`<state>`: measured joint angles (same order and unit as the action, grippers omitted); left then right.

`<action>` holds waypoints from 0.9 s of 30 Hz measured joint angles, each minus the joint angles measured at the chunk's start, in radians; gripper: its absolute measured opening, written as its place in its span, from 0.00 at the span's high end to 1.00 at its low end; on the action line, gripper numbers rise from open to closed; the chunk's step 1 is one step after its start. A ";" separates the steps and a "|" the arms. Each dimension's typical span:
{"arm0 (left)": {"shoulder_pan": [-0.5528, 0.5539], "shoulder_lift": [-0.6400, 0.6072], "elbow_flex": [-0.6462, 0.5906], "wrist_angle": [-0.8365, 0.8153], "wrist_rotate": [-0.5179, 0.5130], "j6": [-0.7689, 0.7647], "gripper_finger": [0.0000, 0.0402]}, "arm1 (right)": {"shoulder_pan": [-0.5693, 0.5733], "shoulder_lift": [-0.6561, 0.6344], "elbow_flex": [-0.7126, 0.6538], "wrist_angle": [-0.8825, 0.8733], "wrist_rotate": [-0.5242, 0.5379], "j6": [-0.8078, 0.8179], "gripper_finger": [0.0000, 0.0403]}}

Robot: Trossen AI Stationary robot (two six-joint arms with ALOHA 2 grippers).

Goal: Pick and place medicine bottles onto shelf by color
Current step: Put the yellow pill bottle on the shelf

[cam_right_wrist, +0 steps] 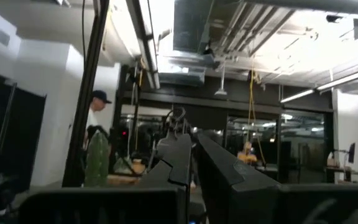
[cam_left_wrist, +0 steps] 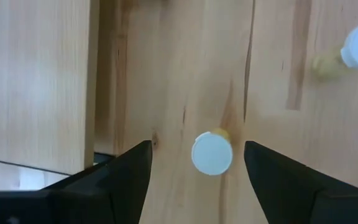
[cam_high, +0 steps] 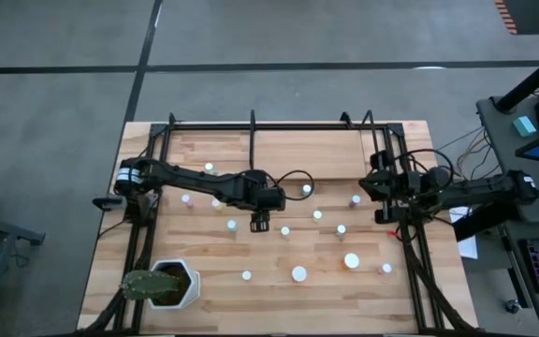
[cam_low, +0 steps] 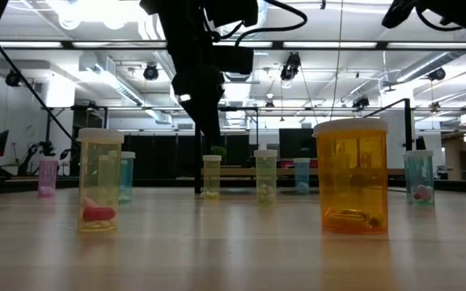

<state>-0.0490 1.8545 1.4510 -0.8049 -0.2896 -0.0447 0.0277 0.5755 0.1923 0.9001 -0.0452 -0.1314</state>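
Low view, near to far: a wide orange bottle [cam_low: 352, 175] w/ pale cap stands closest on the table [cam_low: 233, 250], right of centre; a yellowish bottle [cam_low: 99, 180] w/ something red inside stands left of it. Behind these, a row of smaller bottles: pink [cam_low: 48, 175] at far left, teal [cam_low: 125, 176] just behind the yellowish one, two yellowish ones [cam_low: 211, 175] [cam_low: 265, 175] mid-row, teal ones further right [cam_low: 419, 175].

High view: approx. fifteen white-capped bottles are scattered across the table's middle and near part, incl. two wider caps [cam_high: 352, 261] [cam_high: 298, 273] toward the near edge. A white hexagonal pot [cam_high: 170, 284] w/ a plant sits at the near left corner.

Left gripper [cam_high: 259, 223] hangs over the table centre, pointing down, jaws wide apart, holding nothing. Left wrist view: gripper [cam_left_wrist: 197, 163] straddles a white-capped yellowish bottle [cam_left_wrist: 212, 152] from above; fingers [cam_left_wrist: 130, 169] not touching it.

Right gripper [cam_high: 379, 192] is at the right side, near the frame; in right wrist view its fingers [cam_right_wrist: 178, 155] are pressed together, pointing out at the room.

Shelf [cam_high: 307, 145], light wood w/ black bars, lies along the far edge; no bottles visible on it.
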 joint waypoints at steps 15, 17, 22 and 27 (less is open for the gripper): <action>0.002 0.000 -0.073 0.073 0.002 -0.025 0.41 | 0.000 0.016 0.006 -0.005 0.000 -0.013 0.96; 0.002 0.000 -0.073 0.073 0.002 -0.025 0.42 | 0.000 0.016 0.006 -0.006 0.000 -0.013 0.96; 0.001 0.000 -0.087 0.100 0.004 -0.026 0.50 | 0.000 0.016 0.006 -0.008 0.000 -0.013 0.96; 0.001 0.000 -0.113 0.107 0.006 -0.029 0.56 | 0.000 0.016 0.006 -0.009 0.001 -0.011 0.96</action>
<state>-0.0479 1.8549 1.3378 -0.6977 -0.2840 -0.0734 0.0280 0.5919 0.1982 0.8909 -0.0444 -0.1425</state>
